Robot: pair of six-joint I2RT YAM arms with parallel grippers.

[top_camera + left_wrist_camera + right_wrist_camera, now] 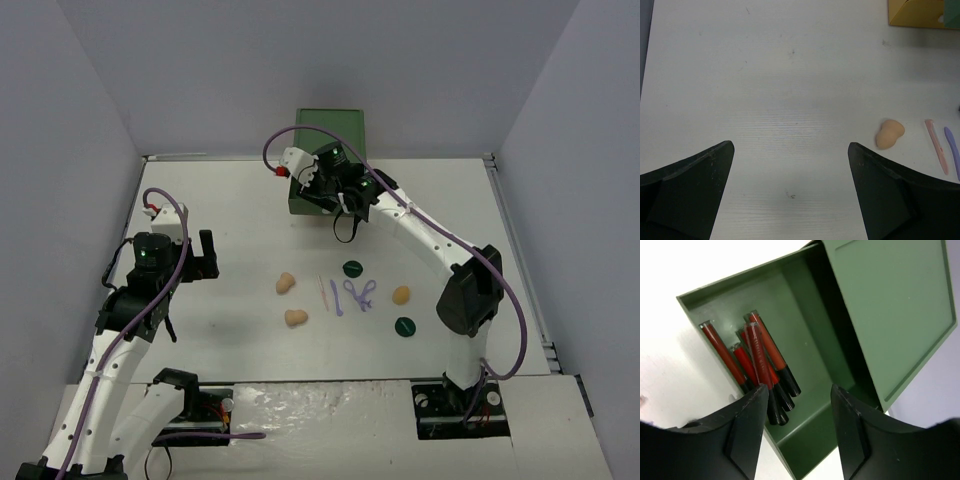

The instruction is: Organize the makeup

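Observation:
Three tan egg-shaped sponges (pixel 285 283) (pixel 296 318) (pixel 401 295) lie on the white table with two dark green discs (pixel 351 268) (pixel 404 325), lilac tools (pixel 360 295) and a pale orange stick (pixel 322 292). Several black-and-red sticks (pixel 760 365) lie inside the pulled-out green drawer (pixel 805 335). My right gripper (pixel 800 392) is open and empty just above that drawer. My left gripper (pixel 790 150) is open and empty over bare table, left of one sponge (pixel 890 133), the orange stick (pixel 937 146) and a lilac tool (pixel 952 150).
The green drawer box (pixel 330 135) stands at the back middle against the wall; its yellow lower part (pixel 920 12) shows in the left wrist view. Grey walls close in the table on the left, back and right.

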